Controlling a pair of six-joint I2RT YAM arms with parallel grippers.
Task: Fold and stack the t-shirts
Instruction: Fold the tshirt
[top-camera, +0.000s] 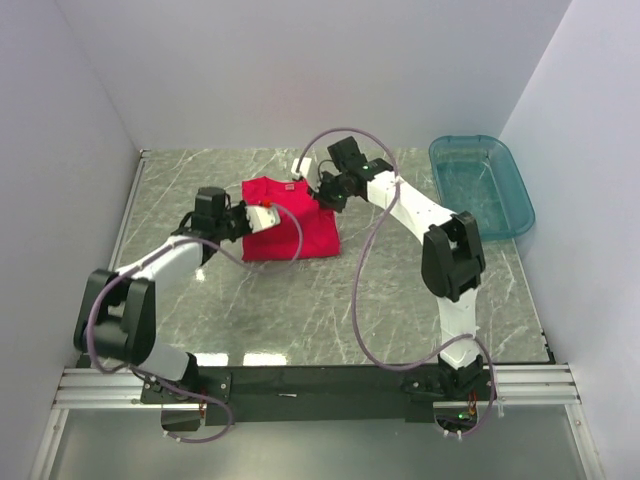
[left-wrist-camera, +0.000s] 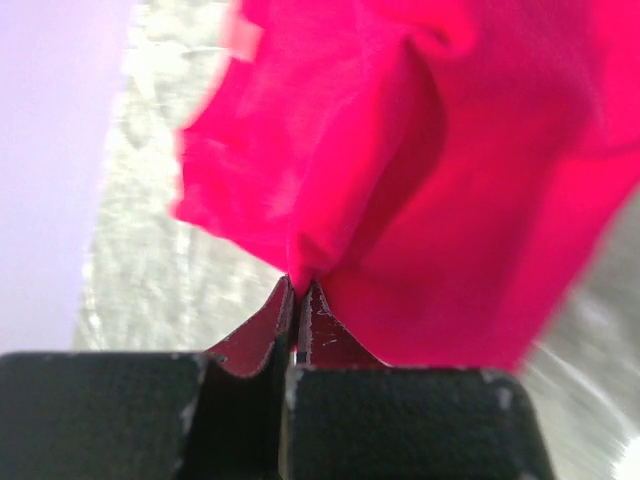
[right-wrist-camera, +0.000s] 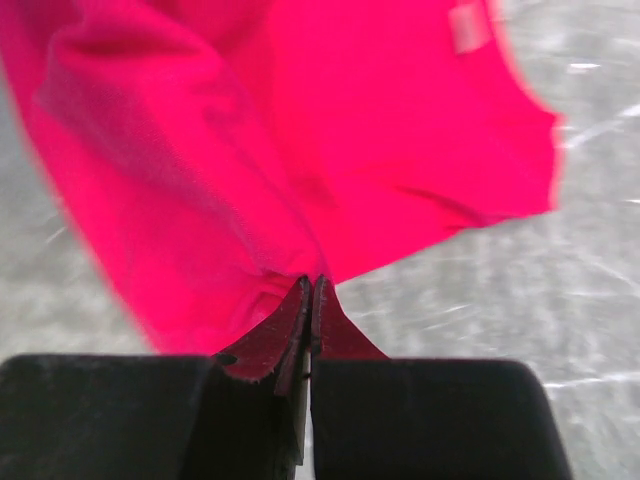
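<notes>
Left gripper (left-wrist-camera: 300, 287) and right gripper (right-wrist-camera: 312, 284) are each closed on a pinched fold of the red t-shirt (top-camera: 315, 236), which is spread between them; its edges are blurred in both wrist views.

Plain white walls (top-camera: 300, 70) on three sides of a grey marble-patterned table (top-camera: 300, 310) under even light

t-shirt (top-camera: 315, 235): showing plain bright red
table (top-camera: 300, 310): showing grey marble veining
tub (top-camera: 480, 185): showing see-through teal
walls (top-camera: 300, 70): showing off-white
</notes>
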